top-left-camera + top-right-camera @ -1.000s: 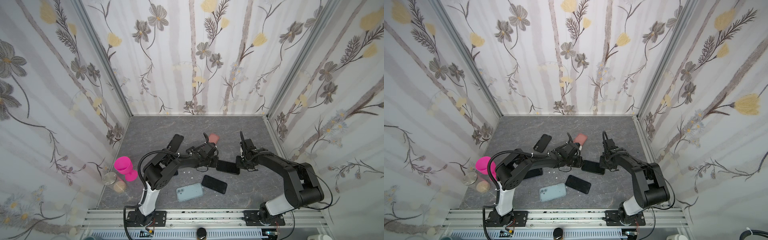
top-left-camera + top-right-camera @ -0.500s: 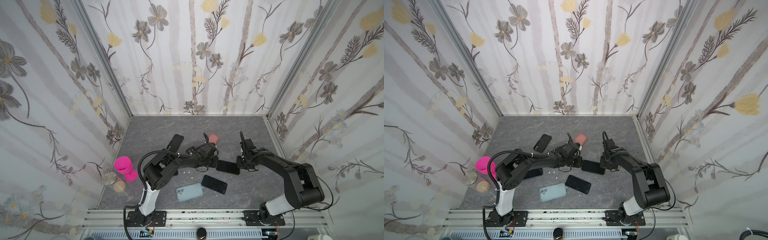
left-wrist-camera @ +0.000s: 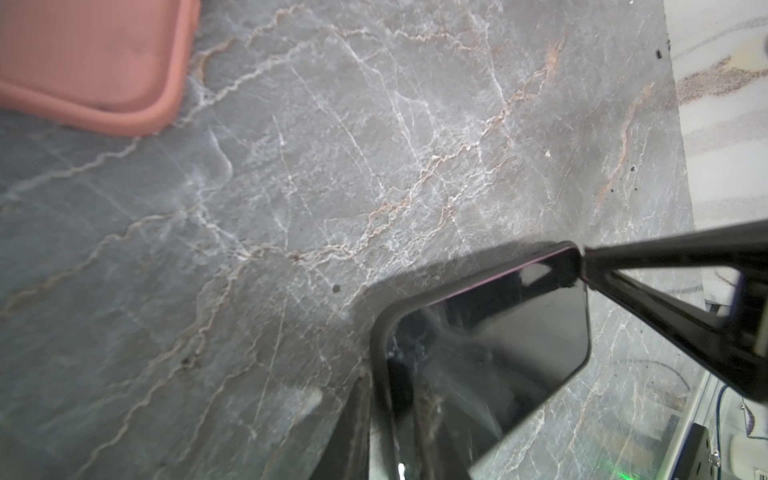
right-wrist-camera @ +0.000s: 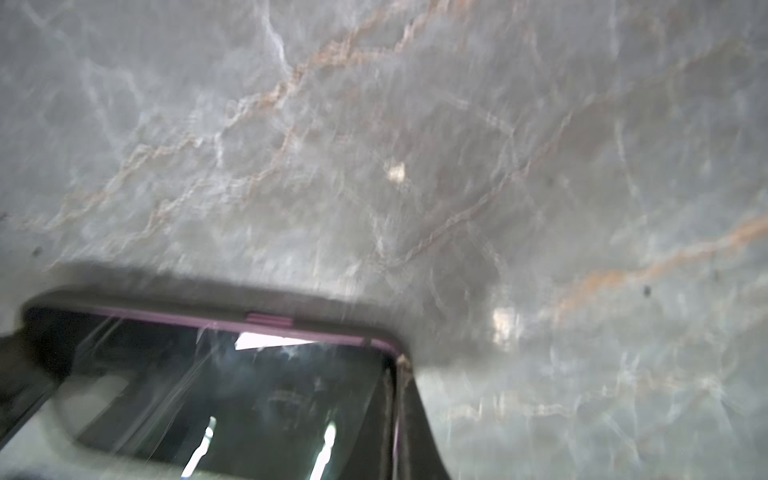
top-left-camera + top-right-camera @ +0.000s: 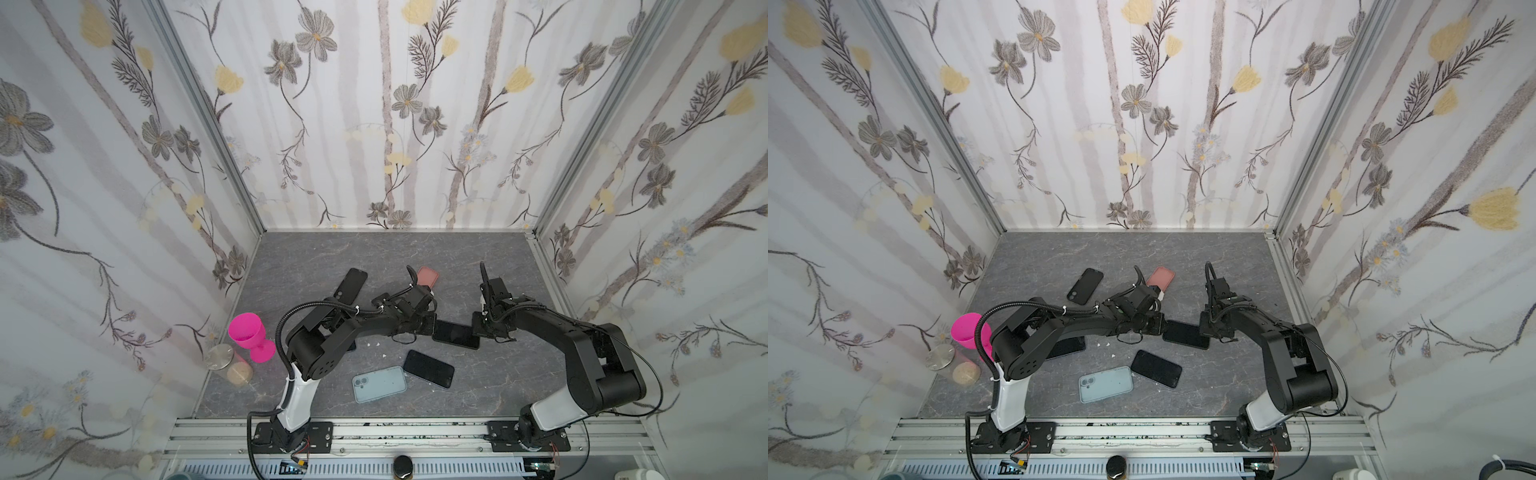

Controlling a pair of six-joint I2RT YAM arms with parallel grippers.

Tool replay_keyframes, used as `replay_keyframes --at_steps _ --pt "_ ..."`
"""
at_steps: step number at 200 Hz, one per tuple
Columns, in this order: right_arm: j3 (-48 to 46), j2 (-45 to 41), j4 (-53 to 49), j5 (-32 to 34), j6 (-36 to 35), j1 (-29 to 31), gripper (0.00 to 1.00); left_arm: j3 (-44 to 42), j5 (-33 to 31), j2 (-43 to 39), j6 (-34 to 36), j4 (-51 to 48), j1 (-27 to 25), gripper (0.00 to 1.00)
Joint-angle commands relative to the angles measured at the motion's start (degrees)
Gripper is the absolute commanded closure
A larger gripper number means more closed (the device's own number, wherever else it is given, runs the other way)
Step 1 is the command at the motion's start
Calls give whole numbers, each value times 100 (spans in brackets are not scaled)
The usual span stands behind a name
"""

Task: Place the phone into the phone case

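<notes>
Nearest the rail, a blue phone [image 5: 379, 383] lies camera side up, with a black phone [image 5: 429, 368] just beside it on the right. Their corners are very close, but I cannot tell if they touch. On the left edge are two jars [image 5: 227, 365] and a pink goblet [image 5: 248, 336], upright. Mid table [image 5: 478, 266], the phone [image 5: 456, 335] lies flat and screen up between the two grippers. In the left wrist view it sits inside the rim of a black case [image 3: 376, 345], and a thin purple edge shows along one long side. The left gripper [image 5: 432, 328] is at the phone's left short end, jaws pinching that end: one finger is on the glass, one outside the rim. The right gripper [image 5: 476, 330] is at the opposite end with its jaws pressed together, the tip against the phone's corner, holding nothing. In a top view another dark slab [image 5: 1065, 347] shows under the left arm, mostly hidden. Farther back a dark case [image 5: 351, 285] lies flat left of centre, well apart from the phone. A pink case [image 5: 428, 276] lies just behind the left wrist.
</notes>
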Motion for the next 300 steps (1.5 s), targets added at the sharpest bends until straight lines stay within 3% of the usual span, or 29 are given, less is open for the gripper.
replay_keyframes --at_steps 1,43,82,106,141,172,192,202,213,225,243,270,300 --pt "-215 392 -236 -169 -40 7 93 -24 -11 -32 -41 50 4 81" --pt "-176 372 -251 -285 -11 15 92 -15 -20 -38 -40 43 9 81" --pt "142 -265 -573 -164 18 31 91 40 -35 -78 -39 37 10 81" --pt "421 -607 -765 -57 -134 78 83 176 -42 -122 17 -6 -2 81" --pt "706 -1190 -564 -142 -621 177 63 477 -211 -428 288 -213 37 81" --pt "518 -2183 337 -566 -1213 371 47 689 -679 -1147 852 -474 145 81" --pt "248 -2869 858 -704 -1911 550 27 611 -965 -1764 1289 -566 235 78" --pt "77 -3179 1032 -1192 -2494 578 21 562 -1042 -2084 1541 -649 274 76" --pt "-118 -3469 1187 -1678 -3061 630 1 556 -1172 -2433 1840 -751 302 75" --pt "-207 -3666 1142 -1914 -3596 694 0 376 -1345 -2834 2168 -829 323 73" --pt "-62 -3648 702 -1848 -4126 760 0 145 -1607 -3424 2697 -829 329 68" --pt "368 -3028 -265 -1515 -4658 799 0 -452 -2110 -4352 3347 -637 338 35" --pt "583 -2264 -794 -852 -4821 970 0 -1260 -1876 -5260 4528 -598 349 8"
